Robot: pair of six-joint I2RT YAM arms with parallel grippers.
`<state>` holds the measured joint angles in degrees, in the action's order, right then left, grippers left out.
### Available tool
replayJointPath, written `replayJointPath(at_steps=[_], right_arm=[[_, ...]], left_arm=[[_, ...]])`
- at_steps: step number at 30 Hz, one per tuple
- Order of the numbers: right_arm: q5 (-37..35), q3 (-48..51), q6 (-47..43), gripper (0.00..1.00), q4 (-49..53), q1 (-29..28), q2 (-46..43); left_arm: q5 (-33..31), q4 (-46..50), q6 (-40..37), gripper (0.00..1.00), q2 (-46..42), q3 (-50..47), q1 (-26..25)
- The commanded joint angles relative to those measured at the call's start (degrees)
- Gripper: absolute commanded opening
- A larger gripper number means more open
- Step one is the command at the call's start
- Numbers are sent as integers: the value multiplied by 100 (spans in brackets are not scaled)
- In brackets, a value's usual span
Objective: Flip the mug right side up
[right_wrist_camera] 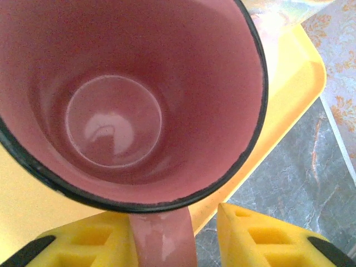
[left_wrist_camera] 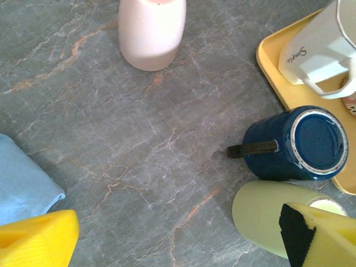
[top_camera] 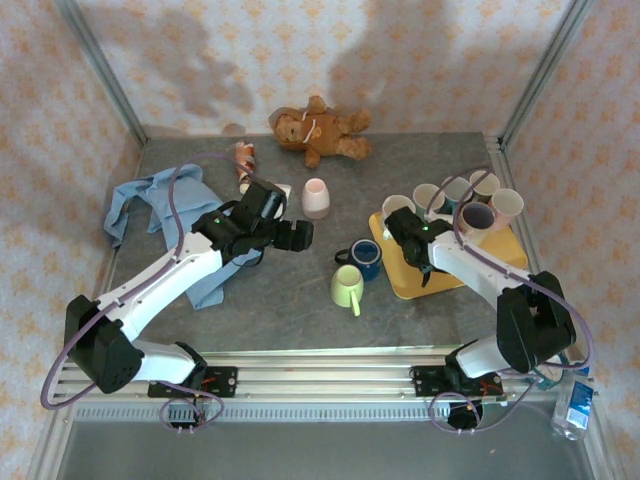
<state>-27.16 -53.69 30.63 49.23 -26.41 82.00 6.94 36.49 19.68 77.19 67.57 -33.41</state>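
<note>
**Surface and room.** A grey, veined stone-look desk (top_camera: 300,310) is lying inside a metal frame. Walls (top_camera: 200,60) papered in pale pink with a small orange motif are closing it in on three sides.

**Landmark.** A yellow tray (top_camera: 400,280) is sitting on the right half of the desk.

**On the tray.**
- Pale mugs (top_camera: 428,197) are standing mouths up along its far edge.
- The mug (right_wrist_camera: 122,111), pink inside with a dark rim, is standing among them on the tray's far right part.

**The mug's pose.** It is standing right side up, its mouth opening upward toward the right wrist camera and its long axis running upright. Its inside is showing bare down to a glossy bottom. Its handle is pointing back at the right tool.

**Off the tray.**
- A dark blue mug (left_wrist_camera: 295,142) is standing base up just beside the tray's left edge, with its handle pointing away from the tray.
- A light green mug (top_camera: 347,287) is standing near the tray's near left corner, close to the blue mug.
- A pink cup (top_camera: 315,197) is standing farther left of the tray.
- A blue cloth (top_camera: 150,205) is lying crumpled well to the tray's left.
- A teddy bear (top_camera: 320,130) is lying beyond the tray by the far wall.

**Tools.**
- The right tool (right_wrist_camera: 167,222) is standing parted astride the mug's handle, with a gap showing on one side.
- The left tool (top_camera: 297,235) is hanging spread wide left of the tray, holding nothing.
</note>
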Motion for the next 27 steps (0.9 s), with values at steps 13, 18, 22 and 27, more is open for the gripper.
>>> replayJointPath(at_steps=[13,18,22,27], right_arm=[[2033,-86,-330,49,-244,22,-2195],[2858,-339,-305,49,26,20,-2267],[3077,-456,-295,50,215,36,-2276],[3753,-481,-137,50,368,388,-2210]], left_arm=[[48,124,1443,92,52,248,-666],[-447,588,2321,88,460,593,-1227],[-759,641,2964,85,530,603,-1493],[-1359,1090,3612,78,647,833,-1938]])
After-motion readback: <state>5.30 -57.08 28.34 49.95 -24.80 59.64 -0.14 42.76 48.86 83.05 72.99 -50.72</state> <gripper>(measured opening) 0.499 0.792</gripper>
